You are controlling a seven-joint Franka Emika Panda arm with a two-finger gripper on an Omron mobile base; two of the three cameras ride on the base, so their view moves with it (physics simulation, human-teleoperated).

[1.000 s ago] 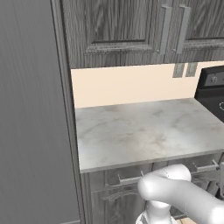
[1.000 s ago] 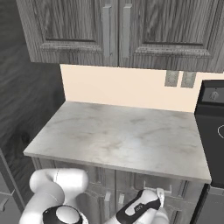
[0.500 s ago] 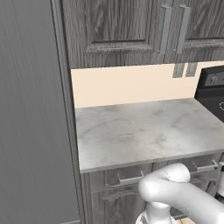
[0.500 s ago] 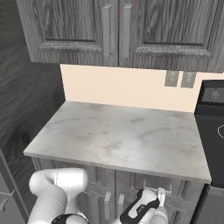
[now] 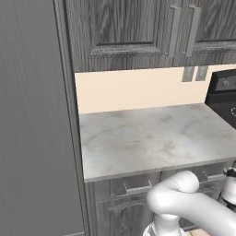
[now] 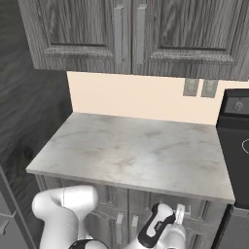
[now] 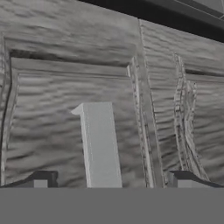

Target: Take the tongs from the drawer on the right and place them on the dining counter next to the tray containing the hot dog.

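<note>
Claw tips stand wide apart at the bottom of the hand view, straddling the silvery bar handle of the dark wood-grain drawer at frame centre, under the marbled bench in the middle of the right base view.

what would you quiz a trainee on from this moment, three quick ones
1. True or false: the hand is shut.
2. In the hand view, what stands straight ahead of the hand? a) silvery bar handle on a dark wood-grain front; b) tongs; c) blue tray.
3. Fill in: the backsplash carries ___ wall plates.

Key: 1 false, it is open; 2 a; 3 two.
</note>
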